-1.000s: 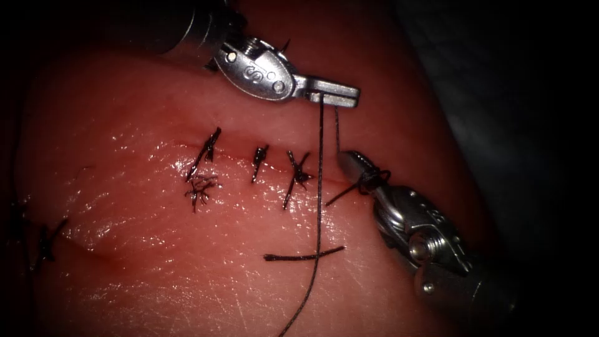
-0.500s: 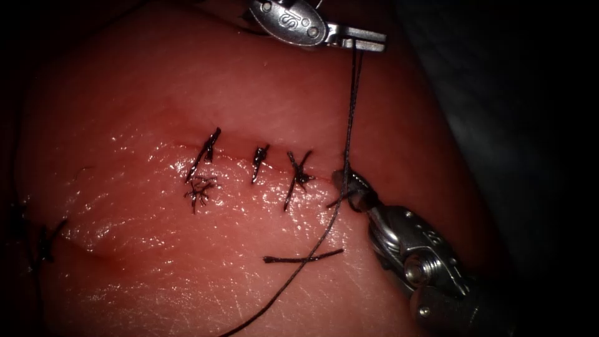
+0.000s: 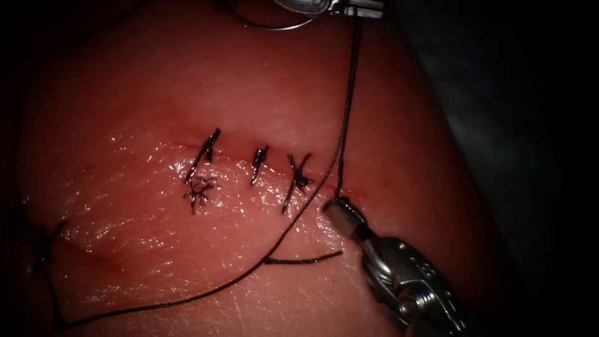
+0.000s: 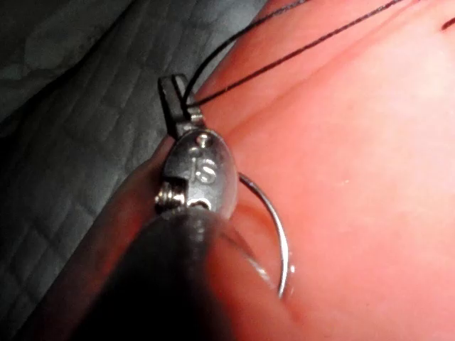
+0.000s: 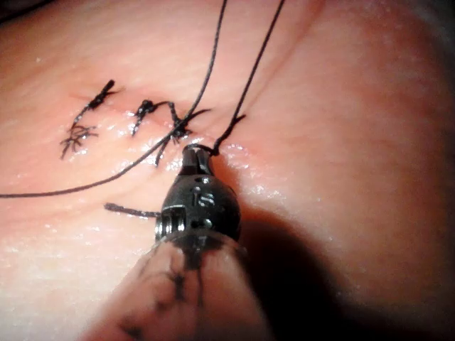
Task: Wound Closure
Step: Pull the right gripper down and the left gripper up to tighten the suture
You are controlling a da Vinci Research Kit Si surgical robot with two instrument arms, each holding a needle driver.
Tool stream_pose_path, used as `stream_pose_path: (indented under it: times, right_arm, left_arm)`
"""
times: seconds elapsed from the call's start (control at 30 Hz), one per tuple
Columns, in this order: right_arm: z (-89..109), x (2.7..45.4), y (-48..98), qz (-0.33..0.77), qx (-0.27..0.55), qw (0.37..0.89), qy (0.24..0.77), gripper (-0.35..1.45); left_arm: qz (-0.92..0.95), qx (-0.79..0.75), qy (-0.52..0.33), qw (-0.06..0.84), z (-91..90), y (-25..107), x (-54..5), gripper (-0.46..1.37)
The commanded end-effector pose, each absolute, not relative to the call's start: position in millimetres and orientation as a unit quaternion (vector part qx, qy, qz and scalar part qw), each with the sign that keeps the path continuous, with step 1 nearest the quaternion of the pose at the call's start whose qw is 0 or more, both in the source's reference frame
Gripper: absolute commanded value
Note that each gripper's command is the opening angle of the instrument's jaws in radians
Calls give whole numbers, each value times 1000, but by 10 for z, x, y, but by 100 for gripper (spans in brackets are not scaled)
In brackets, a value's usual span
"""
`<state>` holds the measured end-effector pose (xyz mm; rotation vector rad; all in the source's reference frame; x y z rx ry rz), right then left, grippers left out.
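we see the left claw [image 3: 365, 9] at twelve o'clock clenched on the thread [image 3: 347, 93]; the needle [image 4: 281, 241] hangs free beside it; the right claw [image 3: 337, 209] clamps thread at the cut [image 3: 240, 159].

Left claw [image 3: 368, 9] high at the frame's top edge, seemingly clamped; right claw [image 3: 340, 211] low, jaws together

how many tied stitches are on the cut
3 tied stitches along the cut: left stitch, middle stitch, right stitch. Others may sit at the dark left edge.
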<state>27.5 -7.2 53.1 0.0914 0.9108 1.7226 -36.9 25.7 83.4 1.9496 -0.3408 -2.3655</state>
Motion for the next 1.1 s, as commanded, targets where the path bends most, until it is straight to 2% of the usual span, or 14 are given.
stream_pose_path:
  times: [0.03,0.9,1.1]
  right_arm:
    - [531,276,-73,732,37,561,385,-35]
    - [494,292,-113,725,54,577,373,-35]
    - [488,298,-121,727,70,592,340,-35]
  left_arm:
    - [-774,623,-112,27,838,259,-369,-35]
    - [-796,590,-136,10,891,296,-374,-35]
    - [-799,584,-142,13,905,297,-370,-35]
